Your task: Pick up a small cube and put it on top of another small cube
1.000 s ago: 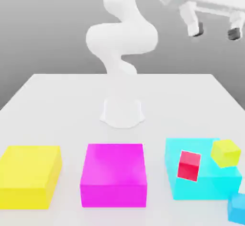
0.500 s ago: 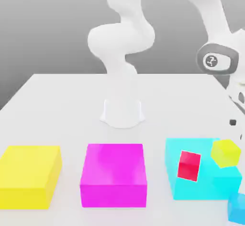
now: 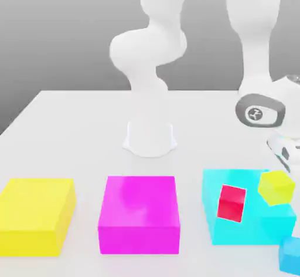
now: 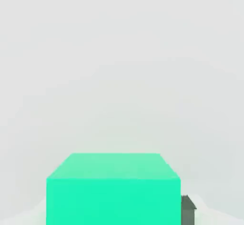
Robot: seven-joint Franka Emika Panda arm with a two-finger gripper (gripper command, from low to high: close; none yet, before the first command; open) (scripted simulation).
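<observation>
In the hand view a small green cube [image 4: 113,190] sits on the white table, close under the camera. One dark fingertip [image 4: 188,209] lies against its side, and my gripper [image 4: 114,212] looks shut on this cube. In the exterior view my wrist [image 3: 258,110] and hand [image 3: 285,149] hang low at the exterior view's right edge. A small red cube [image 3: 232,203] leans on the big cyan block [image 3: 246,226]. Beside it a small yellow-green cube [image 3: 276,186] sits tilted. A small blue cube [image 3: 291,253] lies at the front right corner.
A large yellow block [image 3: 36,214] and a large magenta block [image 3: 139,212] stand along the front of the white table [image 3: 76,129]. The arm's base [image 3: 150,138] stands mid-table behind them.
The arm has swung down from high at the exterior view's upper right to low beside the cyan block. The fingers, wide apart a second ago, have closed in.
</observation>
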